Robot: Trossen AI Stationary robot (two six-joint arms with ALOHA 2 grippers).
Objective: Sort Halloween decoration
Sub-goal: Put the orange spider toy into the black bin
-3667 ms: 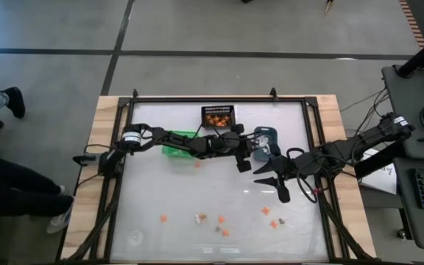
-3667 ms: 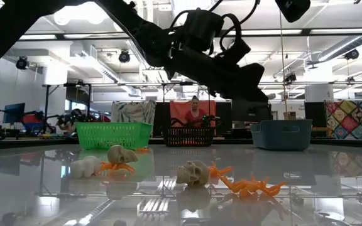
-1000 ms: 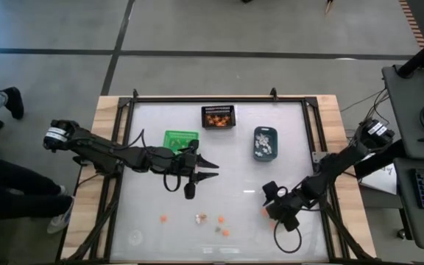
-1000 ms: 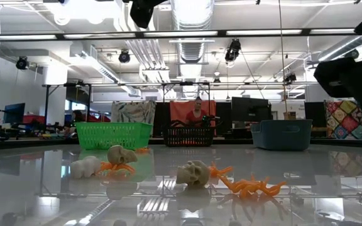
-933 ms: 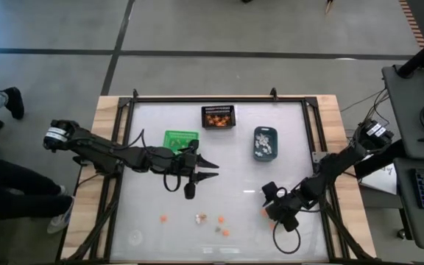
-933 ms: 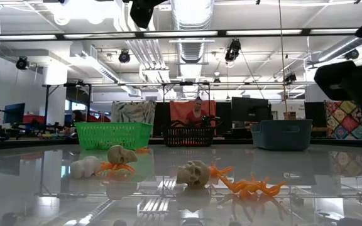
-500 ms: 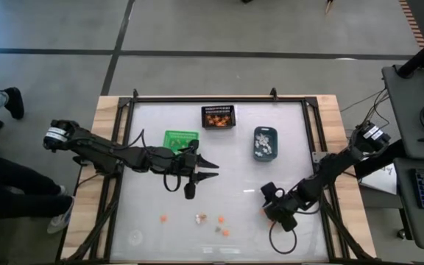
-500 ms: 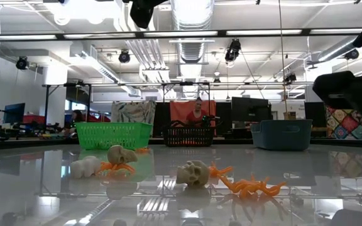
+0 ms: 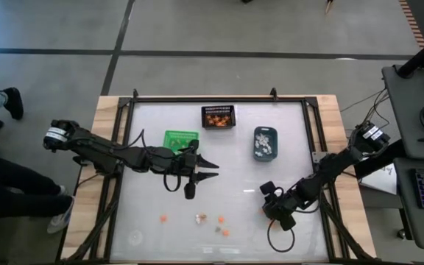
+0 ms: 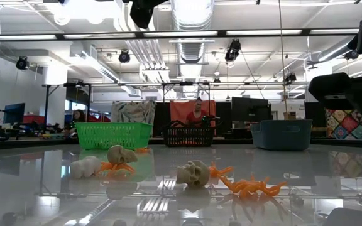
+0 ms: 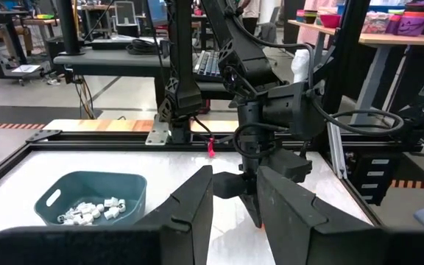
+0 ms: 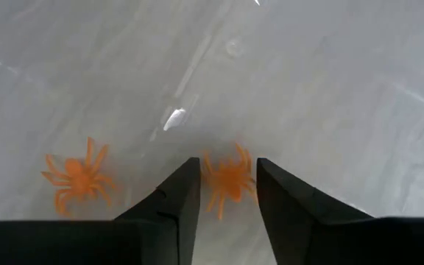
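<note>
An orange spider [image 12: 228, 180] lies on the glossy table between the fingers of my right gripper [image 12: 227, 162], which comes down near the table's right front [image 9: 266, 209]. A second orange spider [image 12: 76, 177] lies beside it. More trinkets lie near the front edge: a skull [image 9: 201, 217] and orange pieces [image 9: 163, 218], [image 9: 224, 231]. The low view shows two skulls [image 10: 121, 154], [image 10: 193, 172] and orange spiders [image 10: 253, 186]. My left gripper [image 9: 210, 168] hangs open and holds nothing, above the table's middle. My right gripper has the orange spider between its two fingers, which meet the spider's outspread legs [image 12: 206, 168] on both sides. The fingers slant down from the table's right side. The spider lies flat on the table.
At the back stand a green bin [image 9: 179, 140], a black mesh bin [image 9: 218, 116] with orange pieces and a blue-grey bin [image 9: 265, 143] with white pieces. A metal frame rims the table. Bare table lies between the bins and the trinkets.
</note>
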